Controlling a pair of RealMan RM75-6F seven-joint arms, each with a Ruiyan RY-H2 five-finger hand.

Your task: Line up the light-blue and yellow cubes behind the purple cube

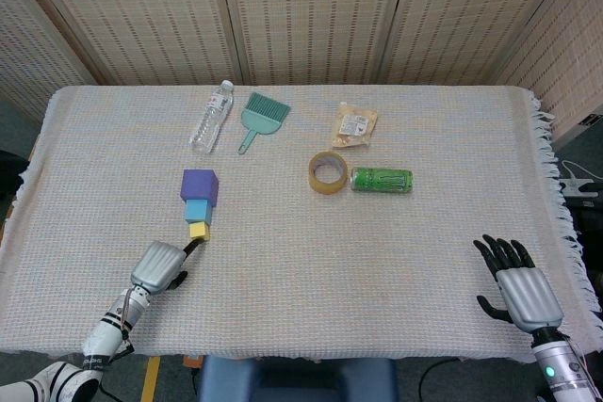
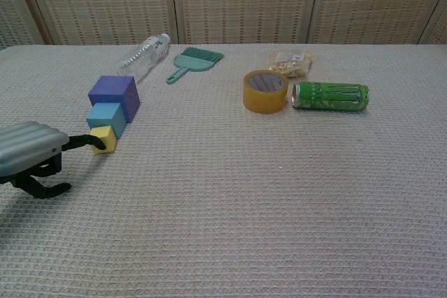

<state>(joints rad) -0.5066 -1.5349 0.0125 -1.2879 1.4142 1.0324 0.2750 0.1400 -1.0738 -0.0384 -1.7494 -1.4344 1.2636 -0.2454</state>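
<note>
The table (image 1: 424, 233) carries everything on a woven cloth. My left hand (image 1: 158, 265) rests near its front edge, most fingers curled in, one finger (image 2: 82, 143) extended and touching the yellow cube (image 1: 198, 231); it grips nothing. My right hand (image 1: 521, 287) lies well apart at the opposite front corner, fingers spread, empty. Beyond my left hand the bottle (image 1: 211, 116) and brush (image 1: 258, 117) lie far off. The can (image 1: 382, 179) and tape roll (image 1: 328, 172) sit close together, between my hands and further back. The purple cube (image 1: 200, 185), blue cube (image 1: 197, 211) and yellow cube form one touching row running toward my left fingertip.
</note>
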